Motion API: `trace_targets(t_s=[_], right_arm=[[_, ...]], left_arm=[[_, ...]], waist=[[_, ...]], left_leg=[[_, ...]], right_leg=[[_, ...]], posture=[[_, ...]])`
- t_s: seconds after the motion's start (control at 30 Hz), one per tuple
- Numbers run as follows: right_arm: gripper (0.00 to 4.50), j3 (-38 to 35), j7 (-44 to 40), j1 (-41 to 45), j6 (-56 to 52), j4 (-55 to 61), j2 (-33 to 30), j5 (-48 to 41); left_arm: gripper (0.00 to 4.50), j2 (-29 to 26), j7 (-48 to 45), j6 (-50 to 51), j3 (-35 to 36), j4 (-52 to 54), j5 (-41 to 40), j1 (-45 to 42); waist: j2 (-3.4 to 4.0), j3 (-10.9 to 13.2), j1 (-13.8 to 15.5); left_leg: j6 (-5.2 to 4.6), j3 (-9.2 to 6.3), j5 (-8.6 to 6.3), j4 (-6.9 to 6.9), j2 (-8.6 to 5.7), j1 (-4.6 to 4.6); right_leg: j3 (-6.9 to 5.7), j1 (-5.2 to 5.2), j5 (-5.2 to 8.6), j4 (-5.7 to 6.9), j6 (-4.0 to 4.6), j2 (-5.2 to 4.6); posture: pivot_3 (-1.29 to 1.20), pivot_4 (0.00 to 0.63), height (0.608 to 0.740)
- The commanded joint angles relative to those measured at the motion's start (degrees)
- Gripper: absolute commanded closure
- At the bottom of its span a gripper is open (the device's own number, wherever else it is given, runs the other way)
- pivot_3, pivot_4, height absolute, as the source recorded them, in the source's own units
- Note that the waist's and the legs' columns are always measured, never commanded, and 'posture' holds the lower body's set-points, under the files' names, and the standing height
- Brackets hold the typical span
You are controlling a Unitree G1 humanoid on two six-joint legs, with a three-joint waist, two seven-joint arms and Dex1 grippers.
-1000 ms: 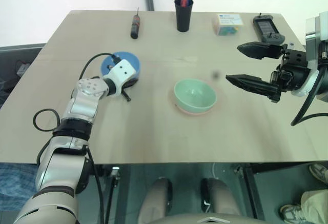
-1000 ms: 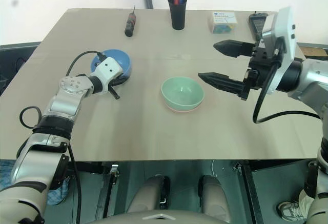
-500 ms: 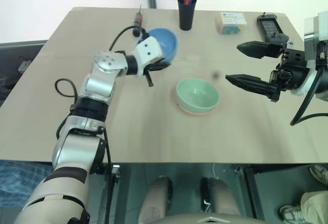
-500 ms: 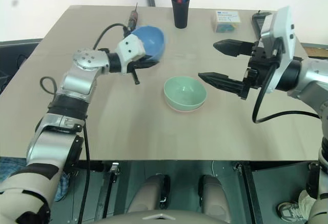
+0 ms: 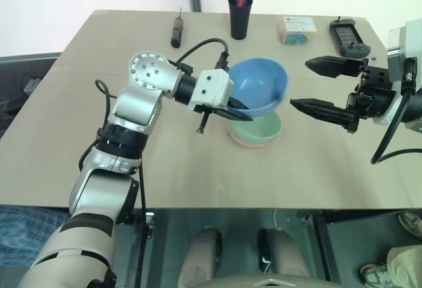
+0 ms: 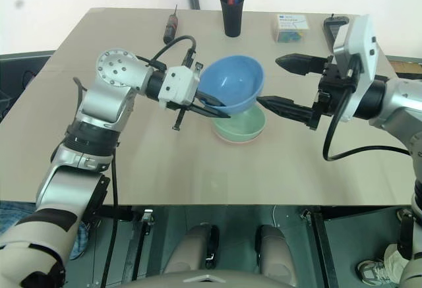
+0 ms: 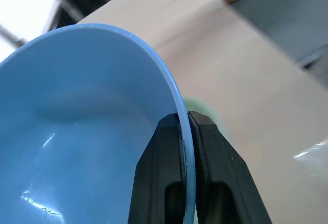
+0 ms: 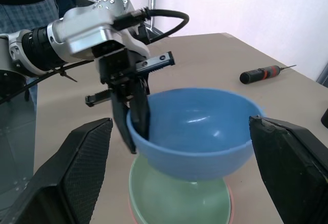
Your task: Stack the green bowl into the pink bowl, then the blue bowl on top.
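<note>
Tan table (image 5: 99,163), blue bowl (image 5: 260,87) pinched in left gripper (image 6: 214,107)

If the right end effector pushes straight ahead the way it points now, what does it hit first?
Most likely the blue bowl, held up by the left end effector right between the open right end effector's fingers. Depth is hard to judge, but nothing else stands in between.

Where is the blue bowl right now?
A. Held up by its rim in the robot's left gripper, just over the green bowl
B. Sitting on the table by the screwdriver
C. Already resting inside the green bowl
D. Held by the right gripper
A: the left gripper pinches the blue bowl by its rim, above the green bowl.
</note>
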State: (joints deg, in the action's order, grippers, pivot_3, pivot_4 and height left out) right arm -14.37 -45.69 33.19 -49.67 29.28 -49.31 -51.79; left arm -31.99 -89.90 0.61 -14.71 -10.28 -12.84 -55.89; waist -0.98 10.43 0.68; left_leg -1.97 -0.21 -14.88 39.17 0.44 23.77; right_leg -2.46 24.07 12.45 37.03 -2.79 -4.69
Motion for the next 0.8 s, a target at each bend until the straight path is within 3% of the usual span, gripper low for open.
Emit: trace_targets(t_s=[0.03, 0.3, 0.5, 0.8], right_arm=[[0.0, -1.6, 0.1, -0.2, 1.5, 1.1, -1.3, 0.1], [0.0, -1.5, 0.2, -0.6, 1.9, 1.0, -1.4, -0.1], [0.0, -2.5, -0.6, -4.3, 2.5, 1.5, -2.6, 0.6], [0.0, -7.0, -6.2, -20.7, 9.8, -0.5, -2.9, 5.6]], left_arm=[[3.47, -0.2, -1.1, 1.7, 0.7, 3.4, -2.9, 0.2], [0.14, 0.3, 2.4, 1.2, 1.5, 2.3, -1.7, 0.5], [0.14, 0.8, 11.5, 7.7, 6.8, 1.2, -4.4, 3.3], [0.14, -5.7, 22.6, 17.1, 16.5, 10.8, -7.0, 19.6]], waist=[[0.0, 0.0, 0.0], [0.0, 0.0, 0.0], [0.0, 0.0, 0.0], [0.01, 0.0, 0.0]], left_leg=[[0.0, -0.02, 0.0, 0.01, 0.0, 0.0], [0.0, -0.06, 0.0, 0.03, 0.0, 0.0], [-0.01, -0.13, -0.01, 0.04, 0.0, -0.02], [-0.03, -0.13, -0.02, 0.04, 0.05, -0.04]], right_leg=[[0.0, 0.0, 0.0, 0.01, 0.0, 0.0], [0.01, 0.0, -0.01, 0.02, -0.01, 0.0], [0.01, -0.02, -0.01, 0.01, -0.02, 0.0], [0.06, -0.02, -0.02, 0.0, -0.03, 0.02]], posture=[[0.0, 0.15, 0.74], [0.0, 0.15, 0.74], [0.0, 0.15, 0.74], [0.0, 0.15, 0.74]])
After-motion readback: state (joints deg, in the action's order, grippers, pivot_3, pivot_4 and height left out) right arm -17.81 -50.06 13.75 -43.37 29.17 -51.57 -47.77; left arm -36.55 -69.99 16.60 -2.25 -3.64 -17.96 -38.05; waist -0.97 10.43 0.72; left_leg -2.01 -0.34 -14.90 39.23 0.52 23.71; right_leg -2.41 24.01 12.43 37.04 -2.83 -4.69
